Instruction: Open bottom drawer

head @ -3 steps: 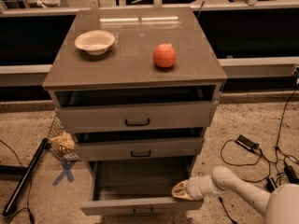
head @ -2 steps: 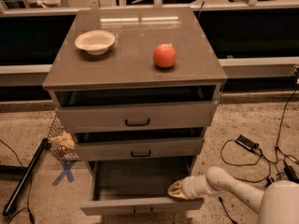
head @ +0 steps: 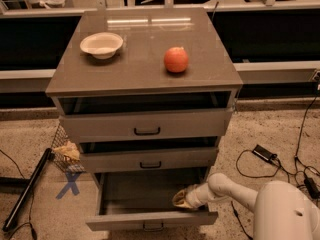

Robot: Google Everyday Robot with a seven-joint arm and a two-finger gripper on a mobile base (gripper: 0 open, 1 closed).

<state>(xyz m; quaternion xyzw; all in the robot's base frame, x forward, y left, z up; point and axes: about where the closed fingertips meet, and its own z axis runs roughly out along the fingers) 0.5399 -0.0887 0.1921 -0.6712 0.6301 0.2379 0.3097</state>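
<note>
While bottom drawer [head: 135, 190] stands well out below cabinet's [head: 145, 79] front edge, gripper [head: 184, 200] sits inside its right front corner, just behind front panel [head: 120, 221]. How far open, what held: cannot tell. Panel runs left-right; handle [head: 153, 227] lies forward-left of gripper.

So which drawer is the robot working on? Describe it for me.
Find the grey-brown cabinet with a bowl on top. Its lowest of three drawers, the bottom drawer, is pulled out furthest, with the pincer reaching inside at its right.
</note>
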